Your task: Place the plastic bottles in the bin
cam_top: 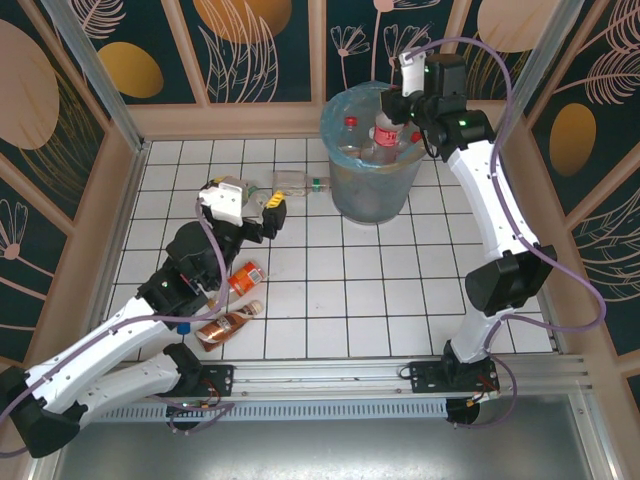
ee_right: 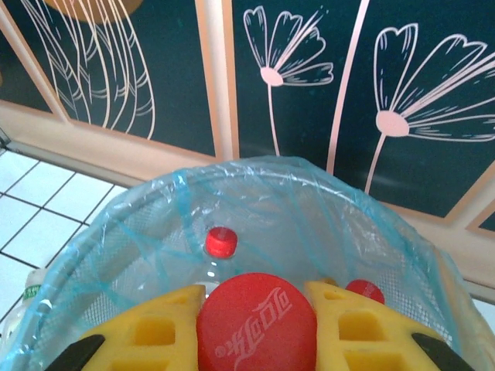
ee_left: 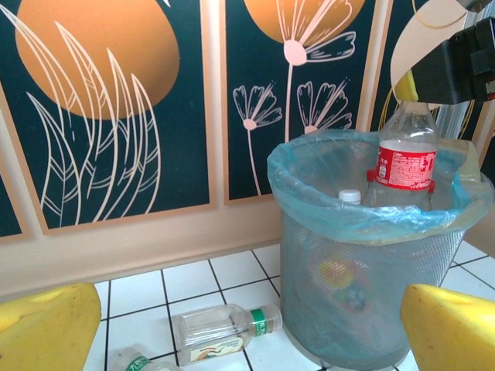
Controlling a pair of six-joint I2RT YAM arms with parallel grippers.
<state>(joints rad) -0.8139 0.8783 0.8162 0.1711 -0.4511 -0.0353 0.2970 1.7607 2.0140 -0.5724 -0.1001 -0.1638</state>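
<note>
The right gripper (ee_right: pixel 255 328) is clamped on the cap of an upright red-capped cola bottle (ee_right: pixel 255 313), whose lower half hangs inside the bin (ee_right: pixel 147 201) below it. The left gripper (cam_top: pixel 274 213) has its fingers wide apart. A green-capped bottle (ee_left: pixel 220 331) lies on the tabletop (ee_left: pixel 139 294) just ahead of it.

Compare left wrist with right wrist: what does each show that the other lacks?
Left wrist: the held bottle with its red label, a white cap in the bin, the open left gripper. Right wrist: the right gripper shut on that bottle's red cap, two more red caps below. Both: the bin's blue bag, the flowered wall.
</note>
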